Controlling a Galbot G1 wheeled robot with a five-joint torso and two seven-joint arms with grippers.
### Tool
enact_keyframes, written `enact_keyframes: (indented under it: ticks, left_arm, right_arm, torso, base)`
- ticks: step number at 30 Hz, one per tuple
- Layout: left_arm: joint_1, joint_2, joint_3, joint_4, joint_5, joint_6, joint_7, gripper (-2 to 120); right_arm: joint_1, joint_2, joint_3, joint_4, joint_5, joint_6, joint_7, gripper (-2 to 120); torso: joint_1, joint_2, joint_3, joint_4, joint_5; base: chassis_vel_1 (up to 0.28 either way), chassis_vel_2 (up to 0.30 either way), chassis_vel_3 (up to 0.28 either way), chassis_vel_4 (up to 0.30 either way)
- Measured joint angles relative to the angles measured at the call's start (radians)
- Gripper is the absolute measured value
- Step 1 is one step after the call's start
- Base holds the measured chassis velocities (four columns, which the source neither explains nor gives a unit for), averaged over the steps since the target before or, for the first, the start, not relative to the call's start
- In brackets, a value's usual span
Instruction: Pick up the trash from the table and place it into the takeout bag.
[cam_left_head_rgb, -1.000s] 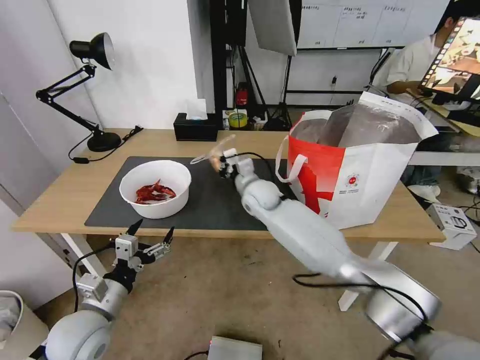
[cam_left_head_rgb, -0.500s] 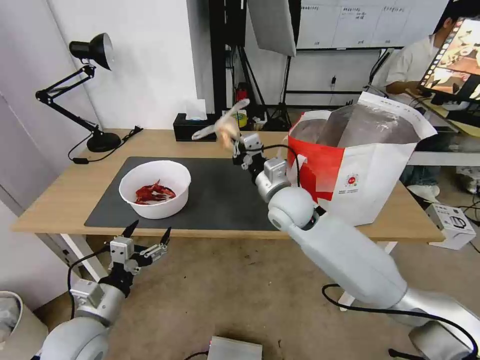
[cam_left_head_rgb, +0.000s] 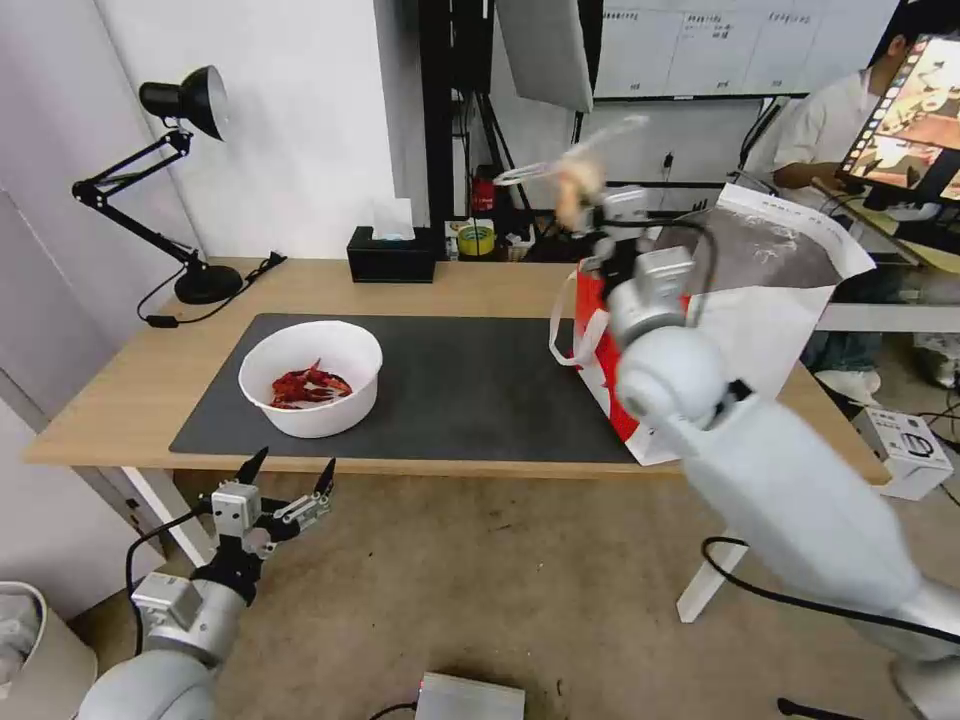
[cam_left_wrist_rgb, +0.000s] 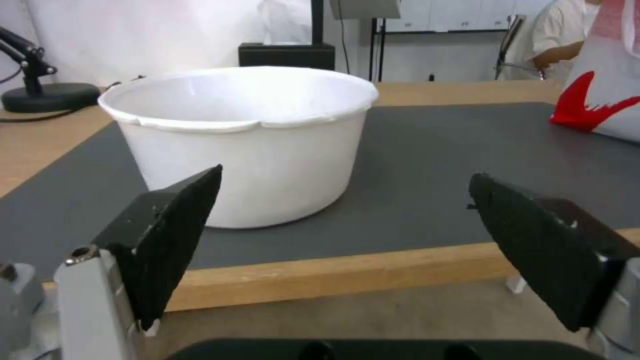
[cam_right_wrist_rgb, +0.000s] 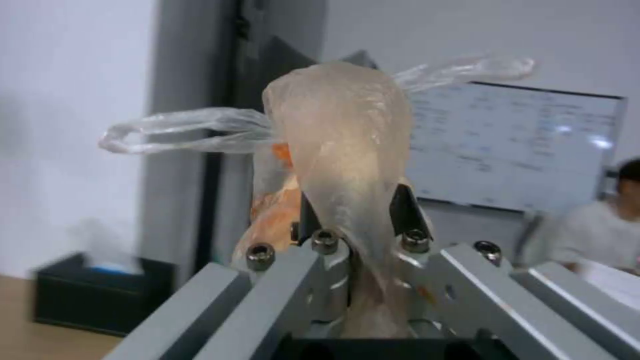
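A light-wood counter (cam_left_head_rgb: 120, 400) with a dark grey mat (cam_left_head_rgb: 470, 395) on it stands before a white wall. At its far left corner sits a black desk lamp (cam_left_head_rgb: 190, 180), and along the back edge a black tissue box (cam_left_head_rgb: 392, 255).

The left pincer (cam_left_head_rgb: 290, 478) hangs just in front of the counter's front edge, over the floor, its two black fingers (cam_left_wrist_rgb: 175, 235) spread wide and gripping nothing. Just beyond it, on the near left part of the mat, sits the white round bowl (cam_left_head_rgb: 311, 377) with red crayfish shells (cam_left_head_rgb: 305, 385) in it; in the left wrist view the bowl (cam_left_wrist_rgb: 243, 140) stands between the spread fingers but farther off, apart from them.

The right pincer (cam_left_head_rgb: 600, 215) is raised high over the right end of the counter, clenched on the clear bag with the beige lump (cam_left_head_rgb: 575, 190). In the right wrist view the bag (cam_right_wrist_rgb: 340, 150) stands up out of the closed fingers, its loose plastic ends trailing out to either side. Directly below and to the right of this pincer stands the takeout bag (cam_left_head_rgb: 760, 300), white with a red panel, its foil-lined mouth open upward. The clear bag is above the takeout bag's near left rim, not inside it.
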Motion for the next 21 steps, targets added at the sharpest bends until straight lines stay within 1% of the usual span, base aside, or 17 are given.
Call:
enact_keyframes:
  ticks: [4,6,15,16,17,18,20,21]
  left_arm:
    - [-0.002,-0.001,0.003,0.004,0.001,0.000,0.000,100]
    - [-0.005,-0.001,0.008,0.007,0.002,0.000,0.000,100]
    - [-0.004,-0.002,0.006,0.009,0.004,0.000,0.000,100]
    - [-0.003,-0.002,0.004,0.010,0.004,0.000,0.000,100]
    - [-0.002,-0.002,0.004,0.011,0.004,0.000,0.000,100]
    - [-0.002,-0.002,0.004,0.011,0.004,0.000,0.000,100]
    - [-0.003,-0.003,0.005,0.011,0.004,0.000,0.000,100]
    - [-0.003,-0.003,0.005,0.011,0.004,0.000,0.000,100]
  right_arm:
    - [-0.037,-0.022,0.034,0.017,0.007,-0.018,0.015,3]
    - [-0.077,-0.040,0.060,0.044,0.044,-0.043,0.045,3]
    - [-0.116,-0.056,0.085,0.056,0.057,-0.053,0.066,3]
    - [-0.118,-0.058,0.087,0.058,0.057,-0.056,0.069,4]
    - [-0.121,-0.059,0.091,0.059,0.056,-0.061,0.070,10]
    - [-0.121,-0.059,0.091,0.059,0.056,-0.061,0.070,10]
    - [-0.127,-0.059,0.098,0.059,0.055,-0.064,0.070,19]
    - [-0.127,-0.059,0.098,0.059,0.055,-0.064,0.070,19]
  torso:
    - [0.000,0.000,0.000,0.0000,0.0001]
    - [0.000,0.000,0.000,0.0000,-0.0001]
    - [0.000,0.000,0.000,0.0001,-0.0002]
    - [0.000,0.000,0.000,0.0002,-0.0003]
    - [0.000,0.000,0.000,0.0002,-0.0004]
    - [0.000,0.000,0.000,0.0002,-0.0004]
    - [0.000,0.000,0.000,0.0002,-0.0003]
    - [0.000,0.000,0.000,0.0002,-0.0003]
  base:
    - [0.000,0.000,0.000,0.000]
    - [0.000,0.000,0.000,0.000]
    - [0.000,0.000,0.000,0.000]
    - [0.000,0.000,0.000,0.000]
    - [0.000,0.000,0.000,0.000]
    - [0.000,0.000,0.000,0.000]
    - [0.000,0.000,0.000,0.000]
    - [0.000,0.000,0.000,0.000]
